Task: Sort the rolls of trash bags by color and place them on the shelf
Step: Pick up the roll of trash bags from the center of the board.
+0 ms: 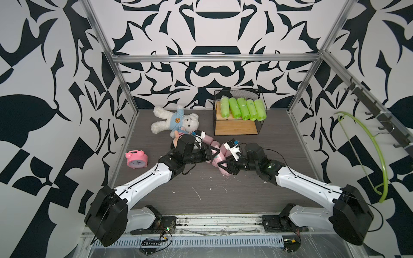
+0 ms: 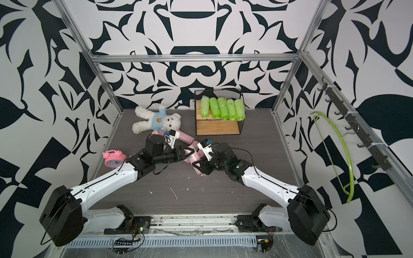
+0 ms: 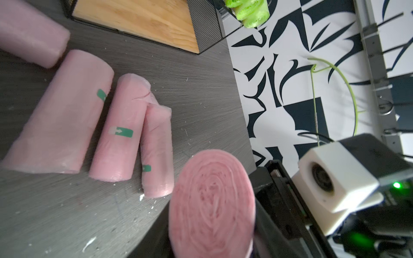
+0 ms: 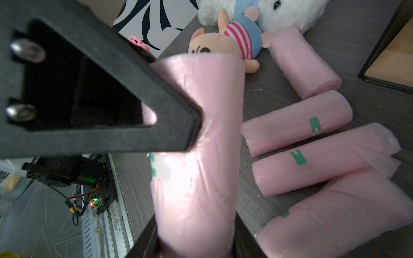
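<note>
There is plenty of bare surface (image 1: 201,192) across the lower half of both top views, with only white flecks on it. The crowding is at centre, where the two arms meet. The shelf (image 1: 234,129) stands right of centre against the back wall, with five green rolls (image 1: 242,109) side by side on its top board and the lower board bare.

Both arms stretch low from the bottom corners, forearms angled inward and wrists close together. The right gripper (image 1: 223,166) has its jaws pinching a pink roll (image 4: 196,189) by one end. The left gripper (image 1: 212,154) has its jaws pressed onto the same roll, and one jaw dents the wrap in the right wrist view.

Four more pink rolls (image 3: 60,111) lie close together on the surface, one ending just beside a white teddy bear (image 1: 176,120). From above, the arms cover most of them. A pink alarm clock (image 1: 136,159) sits at centre left, near the surface's edge.
</note>
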Controlling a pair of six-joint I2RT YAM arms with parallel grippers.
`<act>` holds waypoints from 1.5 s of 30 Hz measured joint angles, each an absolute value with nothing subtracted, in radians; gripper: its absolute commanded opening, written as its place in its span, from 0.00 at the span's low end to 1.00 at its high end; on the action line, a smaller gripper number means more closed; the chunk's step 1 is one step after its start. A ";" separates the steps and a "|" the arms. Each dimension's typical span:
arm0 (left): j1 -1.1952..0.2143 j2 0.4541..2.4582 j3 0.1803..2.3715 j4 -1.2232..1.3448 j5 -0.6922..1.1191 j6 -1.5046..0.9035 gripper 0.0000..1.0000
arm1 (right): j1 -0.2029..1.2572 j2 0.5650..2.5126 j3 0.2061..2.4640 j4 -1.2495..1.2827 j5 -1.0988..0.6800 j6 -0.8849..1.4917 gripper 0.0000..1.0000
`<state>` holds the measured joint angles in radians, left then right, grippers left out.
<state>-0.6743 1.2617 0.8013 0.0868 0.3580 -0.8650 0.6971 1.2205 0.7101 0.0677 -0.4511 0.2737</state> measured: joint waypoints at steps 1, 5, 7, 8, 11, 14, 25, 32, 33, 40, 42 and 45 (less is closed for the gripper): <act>-0.674 1.262 0.802 0.087 0.357 -0.866 0.36 | 0.697 1.221 0.712 0.065 -0.451 0.270 0.46; -0.671 1.262 0.801 0.099 0.350 -0.894 0.25 | 0.697 1.218 0.714 0.064 -0.445 0.246 0.65; -0.664 1.261 0.790 0.127 0.348 -0.923 0.24 | 0.698 1.209 0.715 0.067 -0.445 0.234 0.71; -0.659 1.259 0.779 0.150 0.348 -0.947 0.24 | 0.698 1.200 0.714 0.070 -0.444 0.235 0.74; -0.643 1.241 0.742 0.212 0.353 -1.019 0.24 | 0.697 1.168 0.704 0.106 -0.445 0.245 0.80; -0.628 1.210 0.705 0.270 0.357 -1.102 0.24 | 0.692 1.129 0.658 0.196 -0.453 0.278 0.83; -0.616 1.190 0.670 0.395 0.400 -1.299 0.24 | 0.639 1.096 0.471 0.547 -0.498 0.428 0.66; -0.615 1.190 0.661 0.431 0.408 -1.354 0.27 | 0.628 1.097 0.452 0.640 -0.518 0.472 0.42; -0.615 1.190 0.661 0.434 0.408 -1.357 0.30 | 0.627 1.097 0.452 0.643 -0.517 0.471 0.40; -0.611 1.190 0.662 0.427 0.405 -1.336 0.78 | 0.588 1.092 0.451 0.620 -0.495 0.494 0.36; -0.604 1.190 0.664 0.385 0.393 -1.293 0.82 | 0.559 1.089 0.451 0.590 -0.474 0.500 0.36; -0.580 1.190 0.670 0.297 0.366 -1.211 0.84 | 0.501 1.080 0.451 0.527 -0.449 0.511 0.37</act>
